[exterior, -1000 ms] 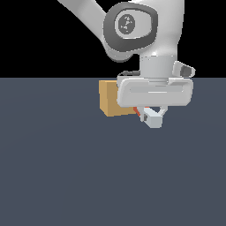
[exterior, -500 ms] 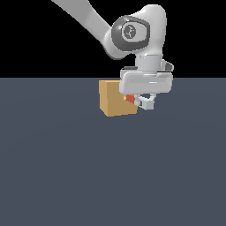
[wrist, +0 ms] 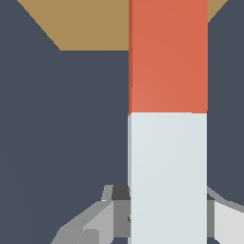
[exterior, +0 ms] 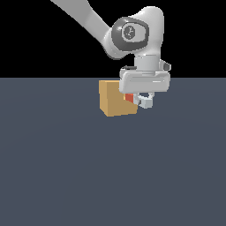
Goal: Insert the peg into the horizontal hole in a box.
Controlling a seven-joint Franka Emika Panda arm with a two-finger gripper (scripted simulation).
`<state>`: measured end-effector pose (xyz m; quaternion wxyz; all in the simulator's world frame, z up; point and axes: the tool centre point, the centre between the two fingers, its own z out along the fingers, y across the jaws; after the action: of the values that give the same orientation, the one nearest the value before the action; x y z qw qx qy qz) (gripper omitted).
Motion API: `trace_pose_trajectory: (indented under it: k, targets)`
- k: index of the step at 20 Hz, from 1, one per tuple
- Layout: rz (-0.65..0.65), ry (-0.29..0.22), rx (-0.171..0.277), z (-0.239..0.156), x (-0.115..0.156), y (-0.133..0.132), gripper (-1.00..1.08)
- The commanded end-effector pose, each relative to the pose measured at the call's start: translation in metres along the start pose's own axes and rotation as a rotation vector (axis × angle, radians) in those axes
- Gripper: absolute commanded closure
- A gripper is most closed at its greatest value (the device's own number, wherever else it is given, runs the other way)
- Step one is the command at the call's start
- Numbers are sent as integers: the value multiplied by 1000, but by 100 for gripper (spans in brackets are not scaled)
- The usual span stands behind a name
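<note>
The tan box [exterior: 115, 99] stands on the dark floor in the exterior view. My gripper [exterior: 142, 100] is at the box's side toward the exterior view's right and is shut on the peg. The peg's red-orange half [exterior: 129, 97] meets that side of the box, and its white half [exterior: 146, 102] sits between my fingers. In the wrist view the peg [wrist: 167, 57] runs from my gripper [wrist: 167, 214] to the box [wrist: 81, 24], red end foremost. Its tip overlaps the box face. The hole is hidden behind the peg.
The dark grey-blue floor [exterior: 110, 176] spreads flat around the box. The arm's white links [exterior: 132, 35] rise above the gripper toward the exterior view's upper left.
My gripper has carried the peg up and toward the exterior view's left, from a spot below and right of the box to the box's side. In the last half second it barely moved.
</note>
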<state>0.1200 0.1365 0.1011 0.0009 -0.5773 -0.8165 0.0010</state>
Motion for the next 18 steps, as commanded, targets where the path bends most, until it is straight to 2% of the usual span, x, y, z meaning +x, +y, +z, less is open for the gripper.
trace_pose_trajectory:
  k: [1,6,9,18]
  targets:
    - [-1,-1,-4,-3,-1,1,108]
    - [-1,-1,-2,-1,1,0,108]
    - [-1,-1,-2,-1,12,0,108]
    - [-1,-1,-3,-2,80,-1,108]
